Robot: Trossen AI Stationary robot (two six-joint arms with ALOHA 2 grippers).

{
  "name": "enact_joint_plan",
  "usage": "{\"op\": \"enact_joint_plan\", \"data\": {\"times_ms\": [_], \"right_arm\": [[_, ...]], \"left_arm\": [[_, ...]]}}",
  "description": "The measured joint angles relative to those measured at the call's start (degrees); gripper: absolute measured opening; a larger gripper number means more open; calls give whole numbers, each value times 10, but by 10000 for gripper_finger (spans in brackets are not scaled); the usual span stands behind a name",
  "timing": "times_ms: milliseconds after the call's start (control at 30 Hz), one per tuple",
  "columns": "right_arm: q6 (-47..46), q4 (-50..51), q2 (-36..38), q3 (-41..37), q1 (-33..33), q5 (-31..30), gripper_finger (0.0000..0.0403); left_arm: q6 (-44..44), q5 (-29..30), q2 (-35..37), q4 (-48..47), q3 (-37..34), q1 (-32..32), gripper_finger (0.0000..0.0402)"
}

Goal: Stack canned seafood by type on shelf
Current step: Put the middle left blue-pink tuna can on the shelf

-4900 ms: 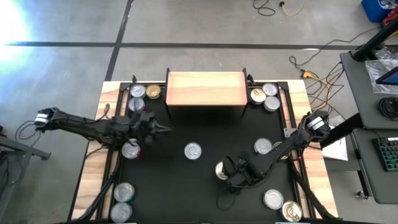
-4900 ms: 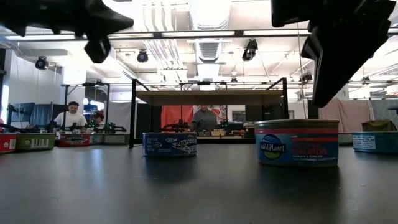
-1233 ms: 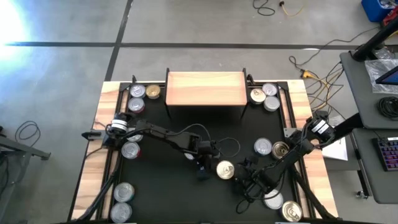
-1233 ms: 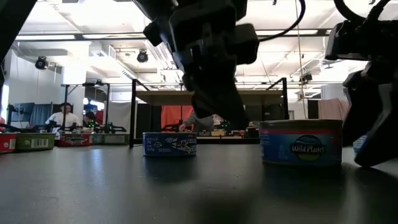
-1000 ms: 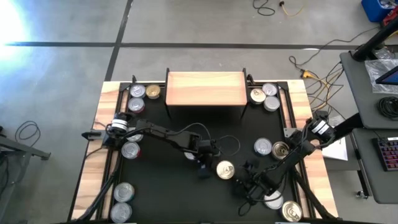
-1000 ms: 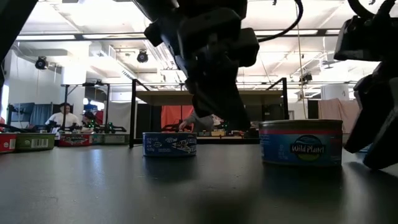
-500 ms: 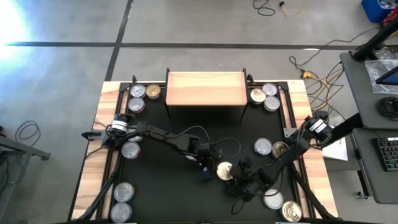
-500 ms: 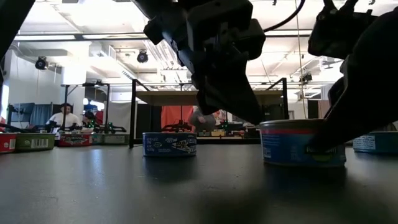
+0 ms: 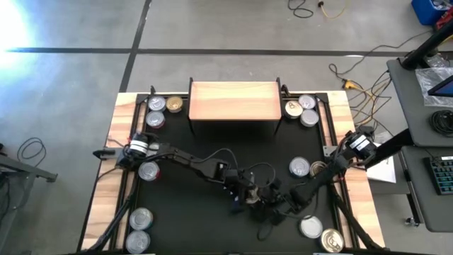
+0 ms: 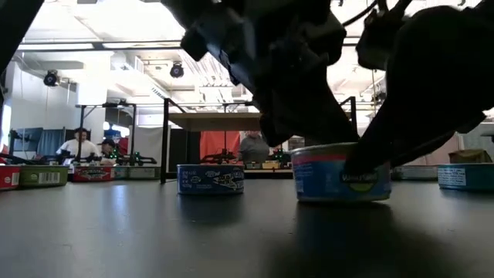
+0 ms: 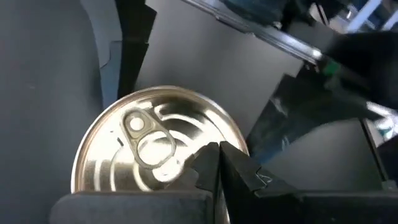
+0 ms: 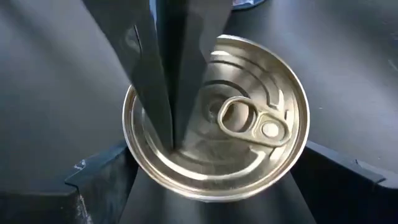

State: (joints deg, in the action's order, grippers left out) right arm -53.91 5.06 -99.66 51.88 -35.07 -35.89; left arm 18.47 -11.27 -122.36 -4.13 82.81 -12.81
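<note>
Both arms meet over one gold-topped tin (image 9: 256,195) on the mat (image 9: 191,219), toward its near edge, well short of the shelf (image 9: 234,100). The right gripper (image 12: 205,180) straddles it, fingers wide on either side; it should centre and close squarely. The left gripper (image 11: 214,165), fingers together, presses its tip on the lid, arm stretched low across the mat

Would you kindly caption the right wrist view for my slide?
Open right gripper straddles a gold-topped tin while the shut left gripper presses its lid.
</note>
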Motion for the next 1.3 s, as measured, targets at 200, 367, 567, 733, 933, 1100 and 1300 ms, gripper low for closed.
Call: {"op": "enact_joint_plan", "data": {"times_ms": [200, 367, 567, 733, 933, 1100, 1300], "right_arm": [[-6, -1, 1, 0, 1, 40, 382], [-3, 2, 2, 0, 1, 49, 382], [2, 4, 2, 0, 1, 54, 382], [58, 5, 2, 0, 0, 59, 382], [87, 5, 2, 0, 0, 59, 382], [85, 5, 2, 0, -1, 62, 382], [89, 12, 2, -1, -2, 64, 382]], "left_arm": [[8, -12, 14, -24, 0, -2, 0], [14, 23, 58, -72, 0, -7, 0], [20, 151, 97, -211, 0, -18, 0], [28, 193, 78, -241, -8, -13, 0], [-29, 127, 37, -184, -9, -18, 0], [-55, 92, 7, -135, -9, -31, 0], [-56, 88, -17, -81, -10, -31, 0]]}}
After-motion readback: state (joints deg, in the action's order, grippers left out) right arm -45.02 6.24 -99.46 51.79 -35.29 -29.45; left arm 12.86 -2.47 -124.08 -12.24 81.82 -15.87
